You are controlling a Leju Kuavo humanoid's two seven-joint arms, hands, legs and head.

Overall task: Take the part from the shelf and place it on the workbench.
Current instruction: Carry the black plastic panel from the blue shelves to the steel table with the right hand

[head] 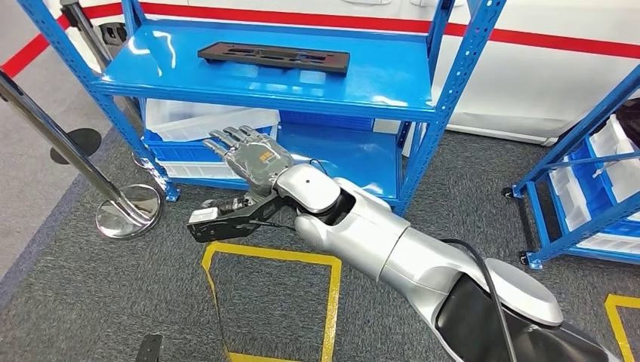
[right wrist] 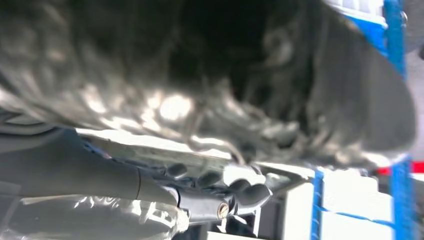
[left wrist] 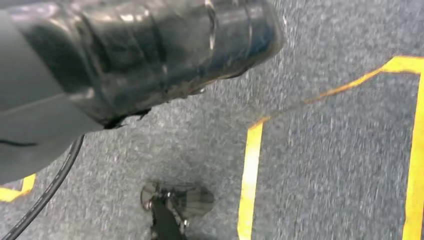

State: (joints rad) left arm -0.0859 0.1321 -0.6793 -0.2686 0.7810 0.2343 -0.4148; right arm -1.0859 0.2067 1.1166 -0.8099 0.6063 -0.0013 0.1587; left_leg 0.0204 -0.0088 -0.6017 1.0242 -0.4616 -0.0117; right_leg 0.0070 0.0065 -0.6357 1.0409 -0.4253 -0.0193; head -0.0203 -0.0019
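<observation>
R arm (head: 392,245) extended, hand (head: 253,158) apparently open, empty.

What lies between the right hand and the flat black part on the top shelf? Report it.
In the head view, only the front edge and bare glossy surface of the blue metal shelf separate the right hand from the flat black part.

You see the flat black plastic part (head: 274,57) lying on the blue metal shelf's (head: 392,83) top level, behind the silver right hand (head: 253,160).

Black part (head: 273,57), blue shelf (head: 392,83), yellow-lined grey carpet (head: 90,294)
</observation>
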